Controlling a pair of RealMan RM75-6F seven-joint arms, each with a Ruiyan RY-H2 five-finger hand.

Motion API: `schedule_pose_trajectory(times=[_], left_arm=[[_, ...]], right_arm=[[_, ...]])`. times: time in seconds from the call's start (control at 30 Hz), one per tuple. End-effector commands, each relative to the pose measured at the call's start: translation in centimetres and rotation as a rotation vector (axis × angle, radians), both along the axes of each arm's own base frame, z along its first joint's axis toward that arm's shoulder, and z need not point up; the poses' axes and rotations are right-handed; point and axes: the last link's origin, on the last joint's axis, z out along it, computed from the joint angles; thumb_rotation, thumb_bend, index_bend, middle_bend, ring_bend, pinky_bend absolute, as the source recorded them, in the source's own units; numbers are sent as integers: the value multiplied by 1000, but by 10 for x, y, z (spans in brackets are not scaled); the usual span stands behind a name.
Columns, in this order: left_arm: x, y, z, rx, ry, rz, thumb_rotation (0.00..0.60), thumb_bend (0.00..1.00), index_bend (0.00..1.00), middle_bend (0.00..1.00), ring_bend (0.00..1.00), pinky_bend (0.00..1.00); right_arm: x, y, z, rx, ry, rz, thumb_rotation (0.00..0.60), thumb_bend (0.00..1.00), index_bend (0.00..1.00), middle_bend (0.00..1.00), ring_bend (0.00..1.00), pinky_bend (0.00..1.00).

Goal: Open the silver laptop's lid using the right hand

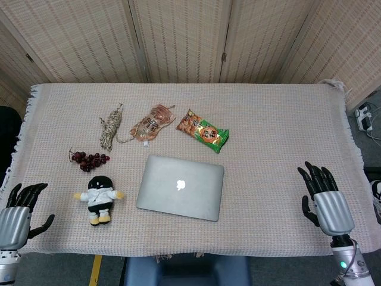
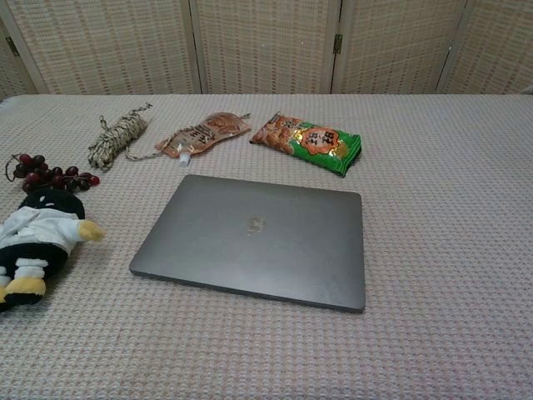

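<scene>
The silver laptop lies flat on the cloth-covered table with its lid down, logo facing up. My right hand rests over the table's front right part, fingers spread and holding nothing, well to the right of the laptop. At the front left corner my left hand is likewise spread and empty. Neither hand shows in the chest view.
A plush doll lies just left of the laptop. Behind it are dark grapes, a rope bundle, a brown pouch and a green-orange snack bag.
</scene>
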Motion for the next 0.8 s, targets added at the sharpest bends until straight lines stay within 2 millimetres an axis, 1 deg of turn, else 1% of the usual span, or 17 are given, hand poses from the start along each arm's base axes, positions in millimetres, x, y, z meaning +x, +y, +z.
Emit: schedule_pose_trajectory(times=[0.03,0.23,0.4,0.47,0.6,0.8], left_arm=[[1,1,-1,-4,2,-4,600,340,177,194,162,0],[3,0,-1,-4,1,-9,600,340,178,194,162,0],[2,0,0,-4,0,-4,600,340,177,194,162,0],[2,1,0,-5,1,-5,600,340,178,194,162,0],[3,0,-2,-9,0,-10,600,340,178,194,162,0],[0,-2,-1,-10,1,1,600,340,177,194,162,0]], right_arm=[[-6,5,2,-7,-7,-21,600,733,0,0,17,0],[-4,2,-1,15,0,-1,600,734,0,0,14,0],[3,-8,-7,56,3,22,600,733,0,0,13,0],[10,-18,-13,102,13,39,600,734,0,0,22,0],[30,-47,-31,222,-1,61,600,733,0,2,36,0],[68,-100,-71,411,-57,97,600,744,0,10,54,0]])
